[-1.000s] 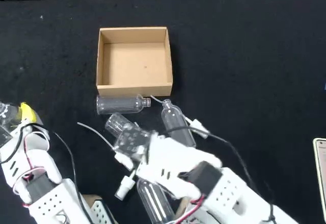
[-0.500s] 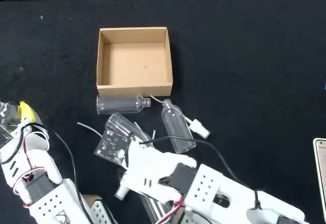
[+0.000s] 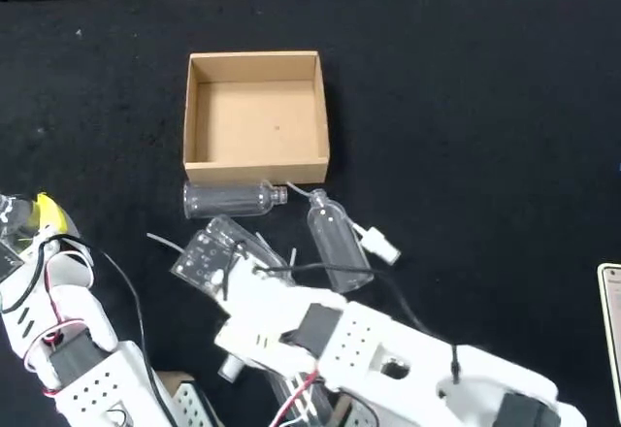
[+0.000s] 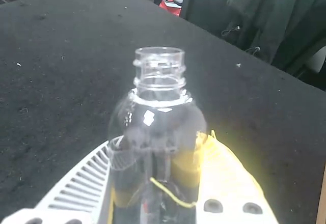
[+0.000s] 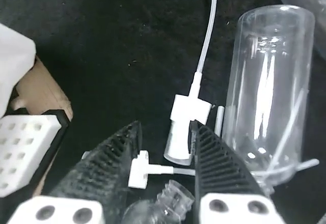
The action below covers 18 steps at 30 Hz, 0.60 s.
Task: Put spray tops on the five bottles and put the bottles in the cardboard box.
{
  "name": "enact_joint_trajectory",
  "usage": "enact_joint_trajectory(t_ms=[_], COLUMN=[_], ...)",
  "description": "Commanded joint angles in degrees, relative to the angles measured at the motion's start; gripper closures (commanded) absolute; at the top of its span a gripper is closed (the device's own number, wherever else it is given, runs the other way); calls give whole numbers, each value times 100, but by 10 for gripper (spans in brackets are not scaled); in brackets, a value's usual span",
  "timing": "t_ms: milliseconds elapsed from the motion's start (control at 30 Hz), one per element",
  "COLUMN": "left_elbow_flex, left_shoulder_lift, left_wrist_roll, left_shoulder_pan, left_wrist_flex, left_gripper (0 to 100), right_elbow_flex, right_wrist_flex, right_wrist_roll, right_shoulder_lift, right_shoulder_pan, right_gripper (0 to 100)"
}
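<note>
A held bottle [image 4: 159,107] is gripped around its body by the left claw [image 4: 158,163], and its neck is left open. The right claw [image 5: 163,152] is held open low over the black table [image 3: 485,155], and a spray top [image 5: 186,127] is seen between its fingers, with a lying bottle [image 5: 265,91] just beside it. The box [image 3: 257,170] is set farther back. A third bottle [image 3: 228,199] is laid along its front wall, and a slanted bottle [image 3: 335,238] with a second top [image 3: 378,245] is found nearby.

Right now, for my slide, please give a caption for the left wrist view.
Left end effector gripping a clear, uncapped bottle, black table behind.
</note>
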<state>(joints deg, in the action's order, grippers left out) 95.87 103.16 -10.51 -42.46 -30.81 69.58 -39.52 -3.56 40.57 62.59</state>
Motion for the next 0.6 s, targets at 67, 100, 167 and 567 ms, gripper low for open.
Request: enact_joint_trajectory(t_ms=[67,100,167,567], left_elbow_flex=[92,92,92,92], left_shoulder_lift=[123,123,123,123], left_wrist_roll=[-53,-53,-53,-53], left_shoulder_pan=[-13,-13,-13,-13], left_wrist_flex=[132,132,132,132], left_gripper=[957,957,957,957], right_elbow_flex=[-268,-259,-259,-233], right_wrist_flex=[615,712,791,765], right_wrist_roll=[-35,-35,-35,26], right_shoulder_lift=[-708,-787,-875,-927], right_shoulder_pan=[158,149,70,-554], right_gripper=[864,864,864,860])
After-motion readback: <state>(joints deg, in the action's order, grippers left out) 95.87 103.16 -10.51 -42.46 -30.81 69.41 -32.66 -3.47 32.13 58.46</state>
